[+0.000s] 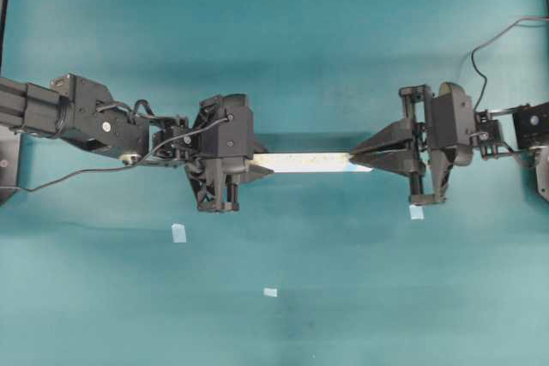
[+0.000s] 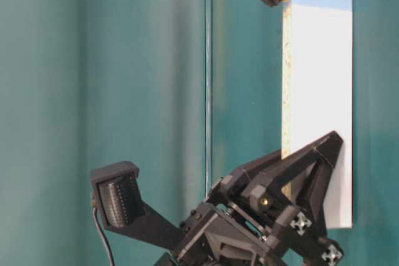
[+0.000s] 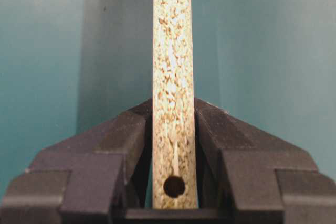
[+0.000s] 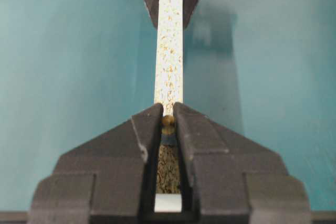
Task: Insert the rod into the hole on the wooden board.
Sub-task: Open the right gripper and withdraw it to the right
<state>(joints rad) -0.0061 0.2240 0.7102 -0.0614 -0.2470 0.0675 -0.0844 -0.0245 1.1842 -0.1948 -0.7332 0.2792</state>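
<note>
I see the long pale speckled wooden board (image 1: 302, 162) held in the air above the teal table (image 1: 274, 40), stretched from 9 o'clock to 3 o'clock in the overhead view. My left gripper (image 1: 257, 165) pinches one end and my right gripper (image 1: 364, 160) pinches a small rod at the other end. In the right wrist view, a small round cream rod (image 4: 168, 121) sits on the board's top edge between the right fingers (image 4: 149, 129), on a blue patch. In the left wrist view, a plain dark hole (image 3: 174, 186) shows between the fingers. Three small blue tape bits (image 1: 178, 232) lie on the table toward 6 o'clock.
</note>
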